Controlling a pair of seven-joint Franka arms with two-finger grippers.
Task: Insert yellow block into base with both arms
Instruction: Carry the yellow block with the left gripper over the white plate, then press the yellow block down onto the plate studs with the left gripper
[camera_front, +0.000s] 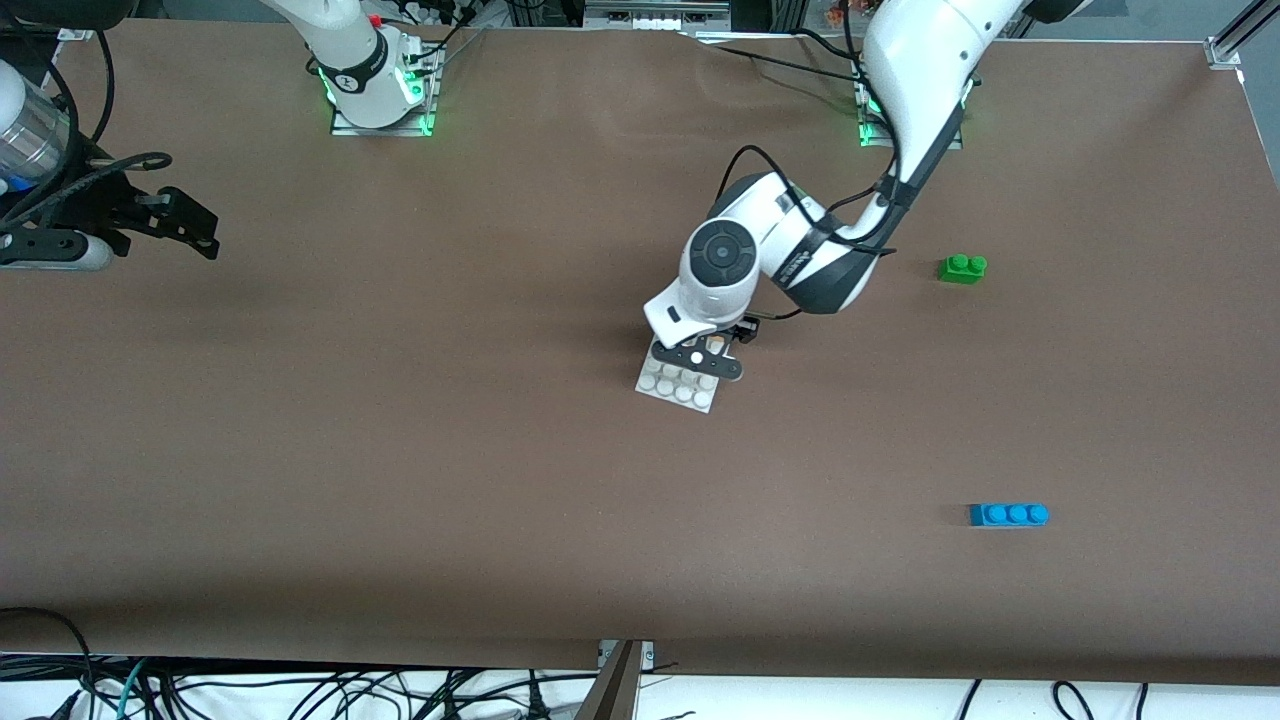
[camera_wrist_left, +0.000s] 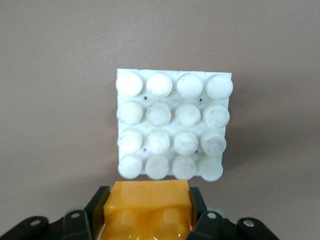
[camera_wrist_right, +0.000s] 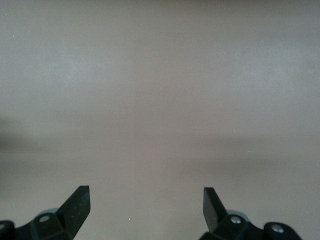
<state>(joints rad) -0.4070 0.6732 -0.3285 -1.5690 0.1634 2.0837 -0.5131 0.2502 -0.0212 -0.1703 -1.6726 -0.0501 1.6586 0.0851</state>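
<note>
**Yellow block held at the edge of the studded base**

Near the middle of the front view, slightly right of centre, the left gripper (camera_front: 712, 352) is down low over the base (camera_front: 668, 385), a white square plate of round studs lying flat on the brown worktop (camera_front: 400, 480). Its arm comes in from the upper right of the frame. In the left wrist view the gripper (camera_wrist_left: 148, 212) is clenched on the yellow block (camera_wrist_left: 148, 207), one black finger (camera_wrist_left: 95, 212) pressed to each side of it. The block sits at the bottom centre of that frame, just beside the closest row of studs on the base (camera_wrist_left: 174, 122); whether it touches the plate cannot be told.

The right gripper (camera_front: 185, 228) waits at the left edge of the front view, over bare worktop at the right arm's end. In the right wrist view its fingers (camera_wrist_right: 77, 205) stand wide apart around nothing, only brown surface between them.

A green brick (camera_front: 962, 268) lies at the right of the front view, and a blue brick (camera_front: 1008, 514) sits lower in the frame, nearer the camera. Both are well apart from the base.
</note>
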